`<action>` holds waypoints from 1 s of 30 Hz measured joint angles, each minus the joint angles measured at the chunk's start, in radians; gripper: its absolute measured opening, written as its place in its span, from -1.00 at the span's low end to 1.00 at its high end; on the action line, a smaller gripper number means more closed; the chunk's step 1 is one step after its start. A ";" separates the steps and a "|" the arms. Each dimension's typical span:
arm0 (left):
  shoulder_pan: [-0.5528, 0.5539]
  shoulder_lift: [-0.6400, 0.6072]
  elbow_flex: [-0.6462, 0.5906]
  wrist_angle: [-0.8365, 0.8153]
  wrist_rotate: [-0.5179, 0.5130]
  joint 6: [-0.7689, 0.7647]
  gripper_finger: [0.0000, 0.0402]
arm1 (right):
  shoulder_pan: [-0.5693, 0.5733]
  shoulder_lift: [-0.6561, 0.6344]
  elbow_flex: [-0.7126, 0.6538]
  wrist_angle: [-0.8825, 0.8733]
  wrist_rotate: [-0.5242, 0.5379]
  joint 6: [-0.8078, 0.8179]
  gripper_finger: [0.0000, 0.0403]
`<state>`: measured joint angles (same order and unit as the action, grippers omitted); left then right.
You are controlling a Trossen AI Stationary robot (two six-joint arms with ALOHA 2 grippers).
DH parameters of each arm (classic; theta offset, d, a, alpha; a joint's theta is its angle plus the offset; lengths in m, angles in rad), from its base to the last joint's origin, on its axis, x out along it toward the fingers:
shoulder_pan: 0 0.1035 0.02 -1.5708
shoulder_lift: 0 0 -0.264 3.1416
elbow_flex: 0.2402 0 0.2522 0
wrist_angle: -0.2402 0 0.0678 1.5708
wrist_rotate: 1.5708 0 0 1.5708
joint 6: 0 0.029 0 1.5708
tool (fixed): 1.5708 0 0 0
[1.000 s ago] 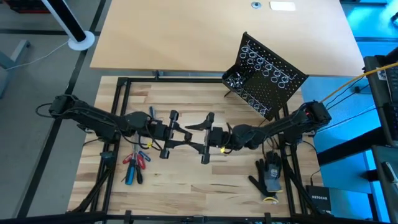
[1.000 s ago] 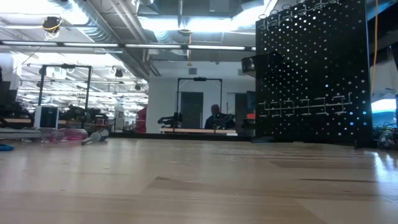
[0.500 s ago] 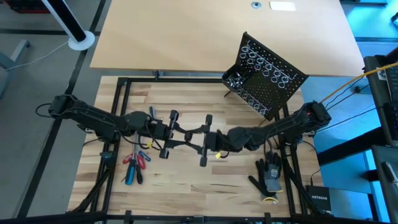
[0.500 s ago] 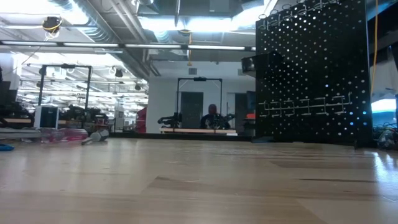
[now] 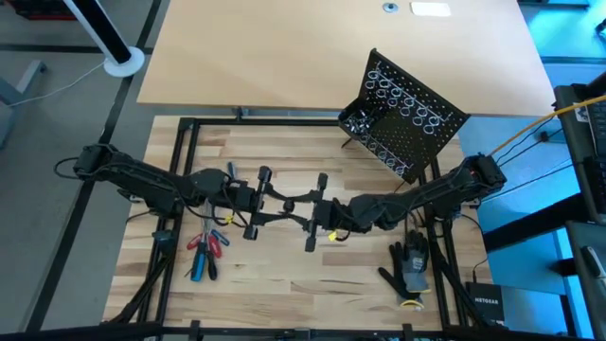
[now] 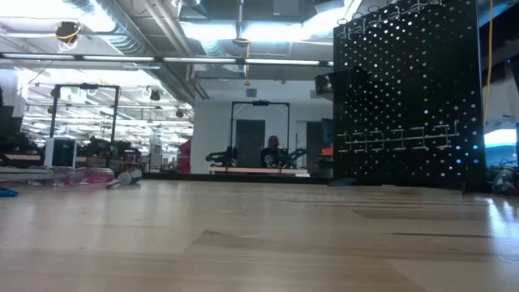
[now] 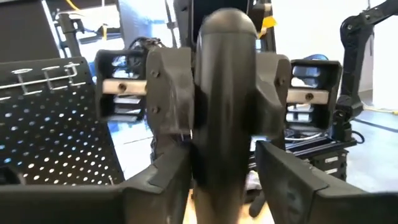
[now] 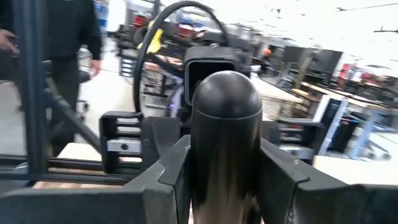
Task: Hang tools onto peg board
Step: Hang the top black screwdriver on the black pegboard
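The high and wrist views show the dark handle (image 7: 225, 106): left gripper (image 5: 276, 201) and right gripper (image 5: 305, 206) fingers both close against it, at the peg board's (image 5: 405, 116) 8 o'clock

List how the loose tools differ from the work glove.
The loose tools are several slim pieces with red and blue handles; the work glove is one broad black-and-grey piece. The tools lie on the table's left side, the glove on its right. Both rest on the wooden table, apart from the left gripper and right gripper, which meet mid-table.
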<state>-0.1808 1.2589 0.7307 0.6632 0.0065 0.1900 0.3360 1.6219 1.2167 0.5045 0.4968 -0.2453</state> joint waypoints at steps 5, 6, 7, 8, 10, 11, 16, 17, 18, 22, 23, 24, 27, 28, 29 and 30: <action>-0.002 -0.057 0.002 -0.104 -0.083 0.026 -0.04 | 0.063 -0.093 -0.001 -0.019 0.216 -0.109 -0.36; -0.002 -0.076 0.002 -0.138 -0.104 0.033 -0.02 | 0.076 -0.117 -0.001 -0.021 0.267 -0.133 -0.36; -0.001 -0.092 0.001 -0.164 -0.124 0.041 -0.02 | 0.088 -0.143 0.000 -0.031 0.317 -0.154 -0.35; -0.001 -0.109 0.001 -0.185 -0.140 0.048 -0.01 | 0.099 -0.171 0.000 -0.048 0.363 -0.173 -0.35; -0.001 -0.141 0.001 -0.232 -0.161 0.053 -0.01 | 0.115 -0.225 -0.001 -0.073 0.440 -0.201 -0.35; -0.001 -0.152 0.001 -0.251 -0.169 0.053 -0.01 | 0.121 -0.253 -0.001 -0.082 0.475 -0.216 -0.35; -0.001 -0.187 0.001 -0.289 -0.178 0.053 0.00 | 0.124 -0.390 0.000 -0.092 0.686 -0.334 -0.35; -0.001 -0.187 0.001 -0.288 -0.178 0.053 0.00 | 0.124 -0.411 0.000 -0.094 0.722 -0.359 -0.35; -0.001 -0.186 0.001 -0.291 -0.179 0.053 0.00 | 0.123 -0.430 0.000 -0.093 0.749 -0.371 -0.35; -0.001 -0.185 0.001 -0.294 -0.179 0.056 0.00 | 0.122 -0.494 0.000 -0.078 0.811 -0.422 -0.35; -0.001 -0.185 0.001 -0.296 -0.179 0.058 0.00 | 0.122 -0.505 0.000 -0.070 0.836 -0.439 -0.35; -0.001 -0.184 0.001 -0.296 -0.179 0.058 0.00 | 0.122 -0.513 0.000 -0.057 0.862 -0.462 -0.35; -0.001 -0.184 0.001 -0.295 -0.179 0.057 0.00 | 0.122 -0.528 0.000 0.003 0.923 -0.546 -0.34; -0.001 -0.184 0.000 -0.295 -0.179 0.054 0.00 | 0.122 -0.531 0.000 0.034 0.933 -0.575 -0.34; -0.001 -0.184 0.000 -0.295 -0.179 0.054 0.00 | 0.122 -0.533 0.000 0.061 0.940 -0.606 -0.34; -0.001 -0.184 0.000 -0.295 -0.179 0.054 0.00 | 0.122 -0.533 0.005 0.083 0.953 -0.635 -0.34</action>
<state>-0.1814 1.0752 0.7311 0.3679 -0.1726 0.2440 0.4580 1.0885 1.2220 0.5876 1.4501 -0.8801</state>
